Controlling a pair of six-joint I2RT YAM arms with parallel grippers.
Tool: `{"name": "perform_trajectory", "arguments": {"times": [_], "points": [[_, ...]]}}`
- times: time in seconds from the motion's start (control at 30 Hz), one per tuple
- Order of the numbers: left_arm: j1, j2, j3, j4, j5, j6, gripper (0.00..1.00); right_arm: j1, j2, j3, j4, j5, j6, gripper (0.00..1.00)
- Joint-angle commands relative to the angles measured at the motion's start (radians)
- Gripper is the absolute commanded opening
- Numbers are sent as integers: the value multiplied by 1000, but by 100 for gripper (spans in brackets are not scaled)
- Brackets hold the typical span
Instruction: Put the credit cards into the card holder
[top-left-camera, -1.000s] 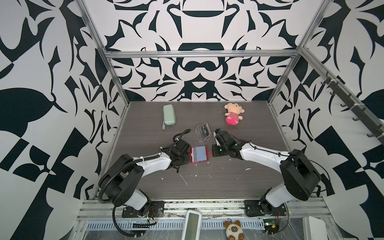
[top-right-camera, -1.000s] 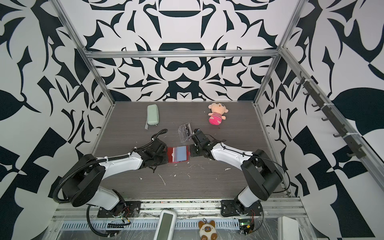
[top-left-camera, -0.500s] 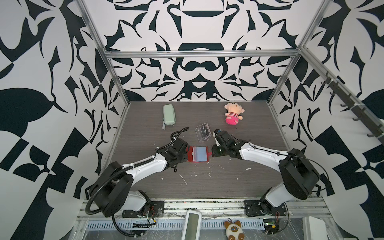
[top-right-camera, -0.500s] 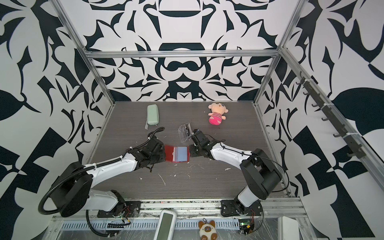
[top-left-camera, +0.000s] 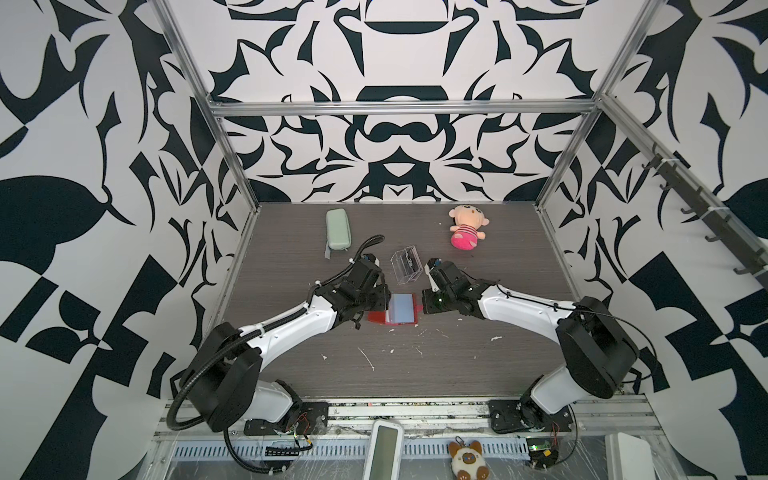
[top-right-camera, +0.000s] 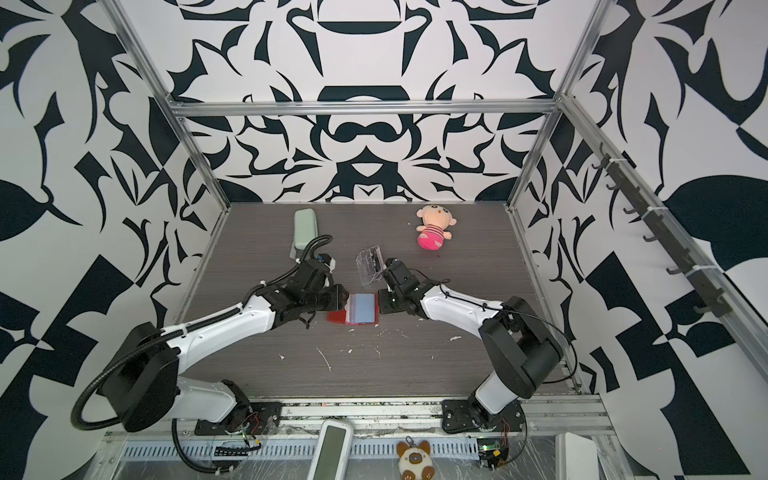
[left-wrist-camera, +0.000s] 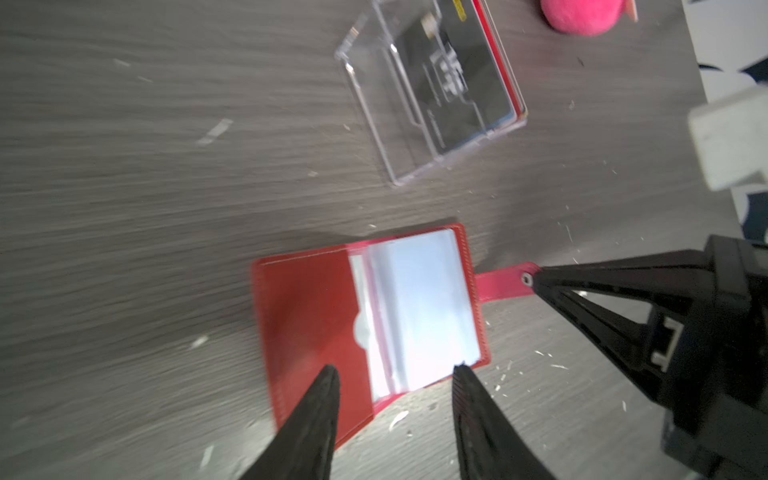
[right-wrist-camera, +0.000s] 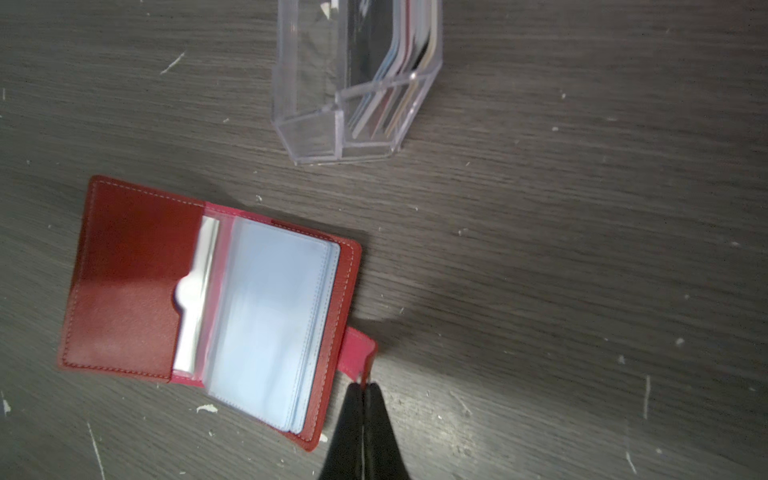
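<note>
The red card holder lies open on the table, cover spread flat and clear sleeve pages facing up. My right gripper is shut on its snap tab. My left gripper is open above the holder's opposite edge, with nothing held. The credit cards stand bunched in a clear acrylic box just behind the holder.
A pale green zip case lies at the back left. A pink plush doll lies at the back right. White scraps dot the dark wood table in front of the holder.
My left jaws have widened, and more of the red cover now shows spread out on the left. The left arm has risen higher. The right gripper has stayed shut on the tab.
</note>
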Motion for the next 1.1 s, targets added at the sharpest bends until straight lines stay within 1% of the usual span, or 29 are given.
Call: {"name": "perform_trajectory", "arguments": {"times": [0.0,0.13,0.2,0.4,0.57,1.07], "points": [[1,74,43,41,124,-44,48,-1,11,25,22,-11,5,0],[1,136,70,40,132,-82,48,-1,19,23,30,-15,6,0],[1,157,75,46,151,-83,48,-2,25,23,33,-18,6,0],[1,210,95,34,145,-86,46,0,49,21,54,-32,12,0],[1,253,107,44,164,-93,44,1,77,23,63,-38,14,0],[2,314,106,67,192,-107,39,1,153,29,85,-62,20,0]]}}
